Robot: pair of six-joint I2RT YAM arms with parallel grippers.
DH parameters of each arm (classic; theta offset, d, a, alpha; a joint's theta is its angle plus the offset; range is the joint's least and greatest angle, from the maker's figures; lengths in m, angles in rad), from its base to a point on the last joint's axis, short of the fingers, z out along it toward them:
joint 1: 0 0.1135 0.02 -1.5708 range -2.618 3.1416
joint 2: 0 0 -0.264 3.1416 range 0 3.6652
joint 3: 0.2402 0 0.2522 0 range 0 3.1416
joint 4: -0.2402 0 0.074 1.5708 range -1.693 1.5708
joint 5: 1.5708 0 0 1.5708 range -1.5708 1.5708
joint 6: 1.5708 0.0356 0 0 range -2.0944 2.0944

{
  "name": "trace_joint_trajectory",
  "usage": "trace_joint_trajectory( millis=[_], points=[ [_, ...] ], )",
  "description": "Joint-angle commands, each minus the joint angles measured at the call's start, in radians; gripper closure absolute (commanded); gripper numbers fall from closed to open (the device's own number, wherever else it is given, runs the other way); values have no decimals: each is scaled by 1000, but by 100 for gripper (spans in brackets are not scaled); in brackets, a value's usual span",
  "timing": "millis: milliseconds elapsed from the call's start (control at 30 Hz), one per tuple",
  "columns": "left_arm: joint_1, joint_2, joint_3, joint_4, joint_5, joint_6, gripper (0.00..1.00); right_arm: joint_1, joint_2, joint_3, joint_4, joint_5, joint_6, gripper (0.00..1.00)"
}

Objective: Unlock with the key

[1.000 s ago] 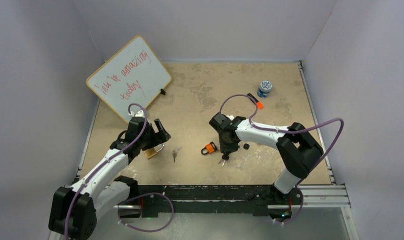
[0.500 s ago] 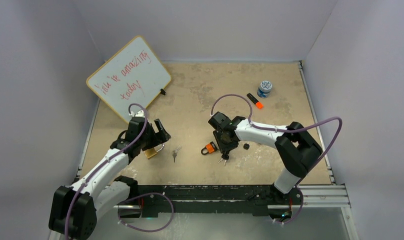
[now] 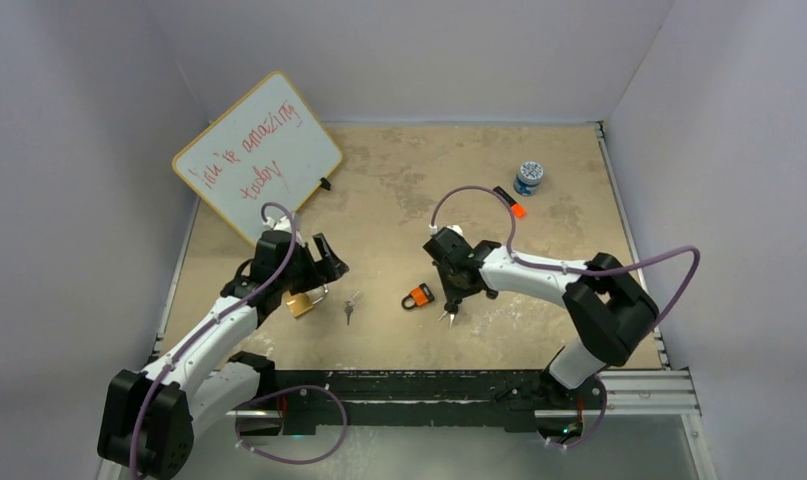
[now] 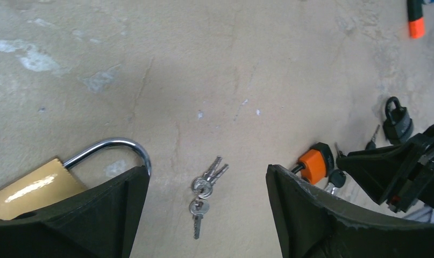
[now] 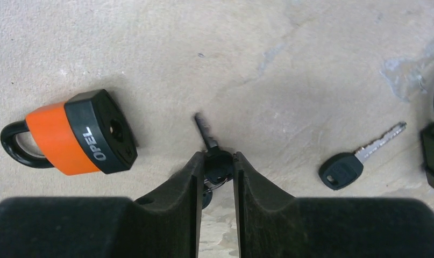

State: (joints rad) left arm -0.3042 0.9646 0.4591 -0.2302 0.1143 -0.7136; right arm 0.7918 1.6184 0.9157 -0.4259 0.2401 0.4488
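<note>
The padlock [image 5: 77, 138] is orange and black with white lettering; the key [image 5: 206, 133] beside it has a black head. The left padlock [image 4: 31, 185] is brass-yellow with a silver shackle. The table [image 3: 399, 170] is mottled beige.

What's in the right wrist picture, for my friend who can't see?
The right hand pinches a black key by its head. An orange padlock lies on the table to its left, a second key to its right.

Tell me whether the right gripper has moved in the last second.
Yes. In the top view the right gripper, pinching a key, has shifted slightly beside the orange padlock, which stayed put.
</note>
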Motion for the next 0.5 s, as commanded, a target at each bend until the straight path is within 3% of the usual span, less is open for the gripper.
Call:
trace_joint_trajectory(
  millis=[0, 300, 400, 467],
  points=[
    [-3, 5, 2, 168, 130, -3, 17, -3, -101, -87, 111, 71, 92, 73],
    [-8, 193, 10, 475, 387, -105, 18, -4, -203, -181, 283, 2, 92, 73],
    [-13, 252, 14, 517, 416, -126, 19, -3, -169, -153, 225, 39, 99, 71],
    [-15, 265, 16, 520, 415, -123, 19, -4, -133, -113, 140, 82, 117, 64]
  ],
)
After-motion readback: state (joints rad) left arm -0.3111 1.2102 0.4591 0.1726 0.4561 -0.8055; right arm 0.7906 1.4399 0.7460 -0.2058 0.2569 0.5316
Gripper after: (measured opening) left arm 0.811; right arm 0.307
